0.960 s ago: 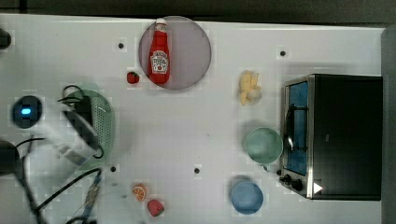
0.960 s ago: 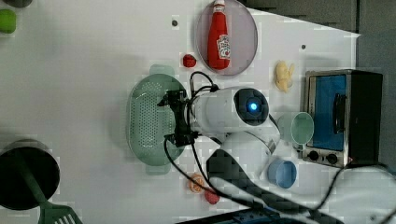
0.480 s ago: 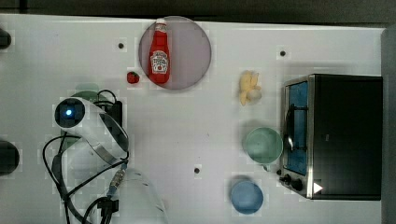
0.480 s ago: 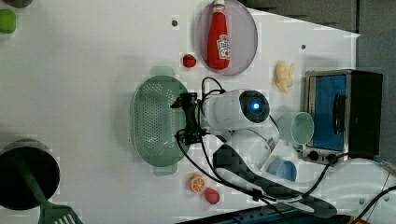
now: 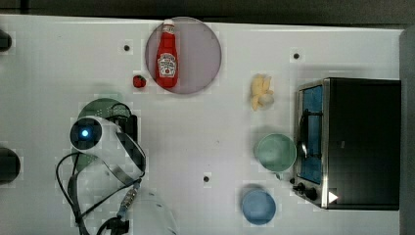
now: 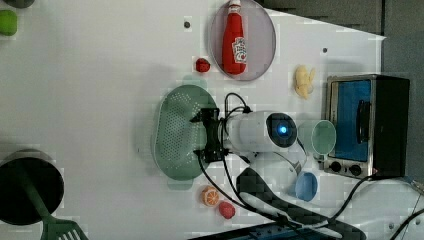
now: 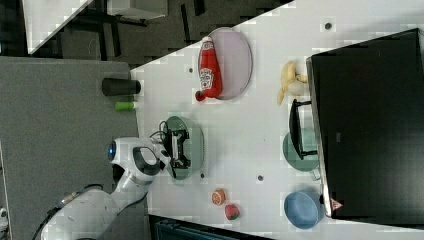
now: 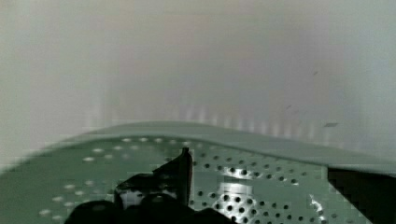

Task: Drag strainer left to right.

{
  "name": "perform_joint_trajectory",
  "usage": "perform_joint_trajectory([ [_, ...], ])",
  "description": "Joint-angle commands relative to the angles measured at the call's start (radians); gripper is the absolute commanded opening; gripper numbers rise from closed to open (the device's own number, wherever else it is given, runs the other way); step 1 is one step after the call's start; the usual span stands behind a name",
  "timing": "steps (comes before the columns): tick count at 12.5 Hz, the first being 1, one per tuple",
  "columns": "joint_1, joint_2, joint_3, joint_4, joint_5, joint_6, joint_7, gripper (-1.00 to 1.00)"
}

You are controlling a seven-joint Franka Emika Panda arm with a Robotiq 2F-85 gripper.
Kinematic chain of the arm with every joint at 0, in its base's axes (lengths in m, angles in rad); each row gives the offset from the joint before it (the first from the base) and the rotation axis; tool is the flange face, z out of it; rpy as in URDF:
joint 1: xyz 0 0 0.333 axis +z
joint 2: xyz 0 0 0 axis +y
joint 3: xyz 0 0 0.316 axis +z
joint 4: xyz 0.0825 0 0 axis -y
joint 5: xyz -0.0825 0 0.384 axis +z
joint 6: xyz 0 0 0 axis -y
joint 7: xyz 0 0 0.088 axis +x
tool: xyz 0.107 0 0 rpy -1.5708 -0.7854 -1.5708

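Strainer point(image 6: 175, 132) seen at middle-left of left view, on white table point(image 6: 100, 75). Gripper point(image 6: 206, 135) positioned over strainer's right rim. Fingers open. Green bowl point(image 5: 275, 152) located at top view's right.

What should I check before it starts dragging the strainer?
1. Claw over the strainer, at the rim on the left view's right: ok.
2. Finger down inside the perforated wall: ok.
3. Firm contact with the wall: cannot tell.
4. Bare table just to the top view's right of the strainer: ok.
5. Further along, green bowl and blue bowl before the toaster oven: not ok for a long drag.
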Motion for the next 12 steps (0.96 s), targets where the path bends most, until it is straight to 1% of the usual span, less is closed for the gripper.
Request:
perform_joint_trajectory([
  [1, -0.068, -0.071, -0.003, -0.042, 0.013, 0.006, 0.004, 1.00],
  [6, -0.143, -0.110, -0.041, -0.124, 0.012, 0.058, -0.110, 1.00],
  [8, -0.163, -0.118, -0.070, -0.145, 0.012, 0.091, -0.154, 1.00],
  [12, -0.192, -0.136, -0.143, -0.165, 0.012, 0.098, -0.286, 1.00],
])
